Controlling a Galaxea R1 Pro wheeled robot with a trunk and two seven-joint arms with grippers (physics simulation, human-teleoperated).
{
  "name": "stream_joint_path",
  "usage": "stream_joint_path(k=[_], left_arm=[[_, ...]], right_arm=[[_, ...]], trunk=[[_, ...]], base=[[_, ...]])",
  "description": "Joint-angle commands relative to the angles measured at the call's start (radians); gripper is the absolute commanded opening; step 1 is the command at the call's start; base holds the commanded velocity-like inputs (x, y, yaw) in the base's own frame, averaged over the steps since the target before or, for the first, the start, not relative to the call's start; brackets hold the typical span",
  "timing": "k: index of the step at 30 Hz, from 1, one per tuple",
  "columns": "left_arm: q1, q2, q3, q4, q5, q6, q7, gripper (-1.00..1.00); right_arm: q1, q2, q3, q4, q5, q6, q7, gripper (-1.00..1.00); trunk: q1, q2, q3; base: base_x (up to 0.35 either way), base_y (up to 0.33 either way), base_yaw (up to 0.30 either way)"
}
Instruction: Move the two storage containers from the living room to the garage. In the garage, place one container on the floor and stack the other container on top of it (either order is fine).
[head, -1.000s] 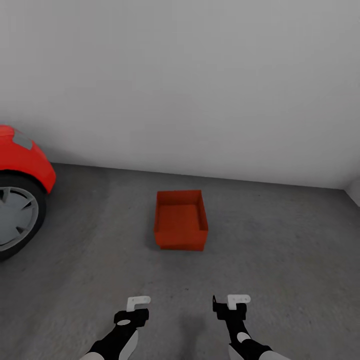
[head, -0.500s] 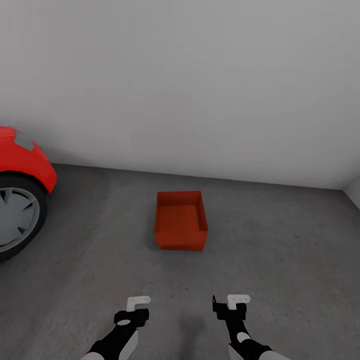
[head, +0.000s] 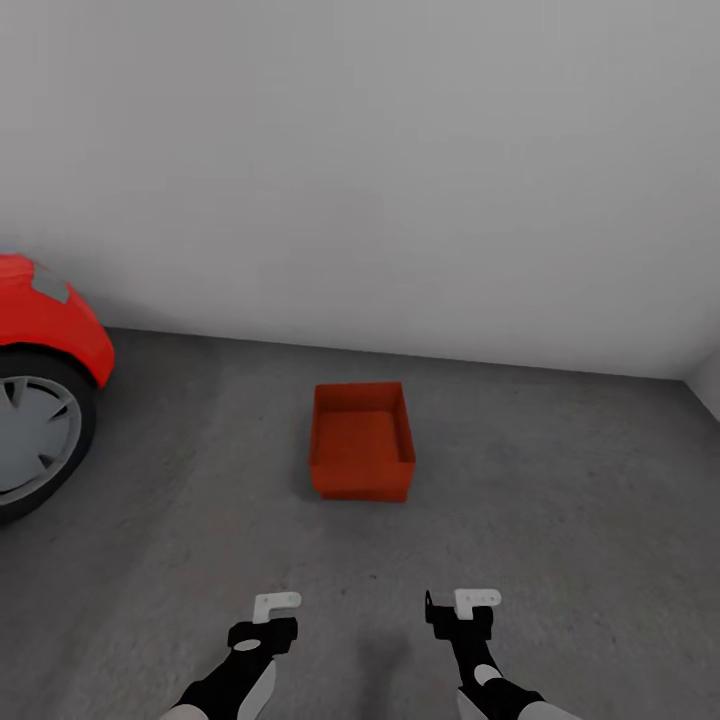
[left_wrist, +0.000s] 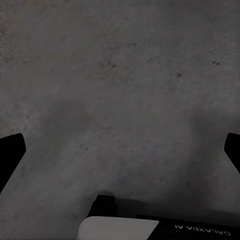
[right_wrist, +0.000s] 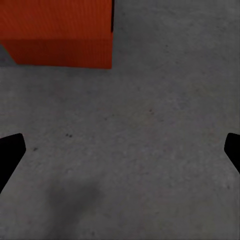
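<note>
One orange-red open-top storage container (head: 362, 440) stands upright and empty on the dark grey garage floor (head: 560, 500), a little short of the white back wall. The right wrist view catches its near wall (right_wrist: 60, 35). My left gripper (head: 270, 620) and right gripper (head: 465, 615) hang low over the floor, well short of the container and apart from it. In the wrist views the left gripper (left_wrist: 120, 150) and the right gripper (right_wrist: 120, 150) are both open, with bare concrete between the fingers.
A glossy red car (head: 45, 320) with a grey wheel (head: 30, 430) stands at the left edge. A plain white wall (head: 400, 180) closes the back, with a corner at the far right.
</note>
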Motion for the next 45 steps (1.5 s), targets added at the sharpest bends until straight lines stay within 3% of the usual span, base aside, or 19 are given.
stream_joint_path(k=[1, 15, 21, 23, 25, 27, 28, 29, 33, 35, 36, 40, 42, 45], left_arm=[[0.0, 0.0, -0.002, -0.001, 0.003, 0.002, 0.004, 1.0], [-0.001, 0.0, -0.001, -0.001, 0.003, 0.002, 0.004, 1.0], [-0.001, 0.002, -0.001, -0.001, 0.004, 0.002, 0.004, 1.0], [-0.001, 0.005, 0.0, -0.002, 0.006, 0.002, 0.004, 1.0], [-0.001, 0.009, 0.0, -0.002, 0.006, 0.006, 0.005, 1.0], [-0.001, 0.016, 0.001, 0.0, 0.008, 0.012, 0.006, 1.0], [-0.001, 0.021, 0.001, 0.0, 0.008, 0.015, 0.007, 1.0], [-0.001, 0.032, 0.001, 0.002, 0.011, 0.021, 0.007, 1.0], [0.0, 0.073, 0.002, 0.019, 0.035, 0.059, 0.007, 1.0], [0.0, 0.118, 0.002, 0.078, 0.076, 0.088, -0.001, 1.0], [0.001, 0.172, 0.002, 0.166, 0.136, 0.095, -0.017, 1.0], [0.006, 0.229, 0.002, 0.27, 0.267, 0.087, -0.08, 1.0], [0.005, 0.257, 0.001, 0.284, 0.291, 0.092, -0.099, 1.0], [0.01, 0.274, 0.0, 0.29, 0.299, 0.09, -0.109, 1.0]], right_arm=[[-0.001, 0.0, 0.008, 0.001, 0.0, -0.001, -0.008, 1.0], [-0.001, 0.0, 0.008, 0.001, 0.0, -0.001, -0.007, 1.0], [-0.001, -0.009, 0.009, 0.005, -0.005, 0.002, -0.01, 1.0], [-0.001, -0.023, 0.009, 0.008, -0.007, 0.004, -0.012, 1.0], [-0.001, -0.087, 0.009, 0.009, -0.01, 0.009, -0.013, 1.0], [-0.001, -0.139, 0.008, 0.012, -0.014, 0.013, -0.01, 1.0], [-0.001, -0.152, 0.008, 0.015, -0.015, 0.014, -0.009, 1.0], [-0.001, -0.172, 0.007, 0.025, -0.017, 0.017, -0.007, 1.0], [-0.006, -0.203, 0.007, 0.057, -0.017, 0.032, -0.005, 1.0], [-0.009, -0.221, 0.007, 0.065, -0.015, 0.055, -0.002, 1.0], [0.001, -0.23, 0.008, 0.069, -0.012, 0.069, -0.001, 1.0], [0.108, -0.234, 0.008, 0.07, -0.011, 0.086, -0.001, 1.0], [0.165, -0.235, 0.008, 0.071, -0.011, 0.113, 0.001, 1.0], [0.214, -0.235, 0.008, 0.071, -0.011, 0.166, 0.011, 1.0]], trunk=[[-0.004, 0.006, 0.002], [-0.057, 0.104, 0.046], [-0.057, 0.104, 0.046], [-0.057, 0.104, 0.046], [-0.057, 0.104, 0.046], [-0.057, 0.104, 0.046], [-0.057, 0.104, 0.046], [-0.057, 0.104, 0.046], [-0.057, 0.104, 0.046], [-0.057, 0.104, 0.046], [-0.057, 0.104, 0.046], [-0.057, 0.104, 0.046], [-0.057, 0.104, 0.046], [-0.057, 0.104, 0.046]], base=[[0.0, 0.0, 0.0], [0.0, 0.0, 0.0], [0.0, 0.0, 0.0], [0.0, 0.0, 0.0], [0.0, 0.0, 0.0], [0.0, 0.0, 0.0], [0.0, 0.0, 0.0], [0.0, 0.0, 0.0], [0.0, 0.0, 0.0], [0.0, 0.0, 0.0], [0.0, 0.0, 0.0], [0.0, 0.0, 0.0], [0.0, 0.0, 0.0], [0.0, 0.0, 0.0]])
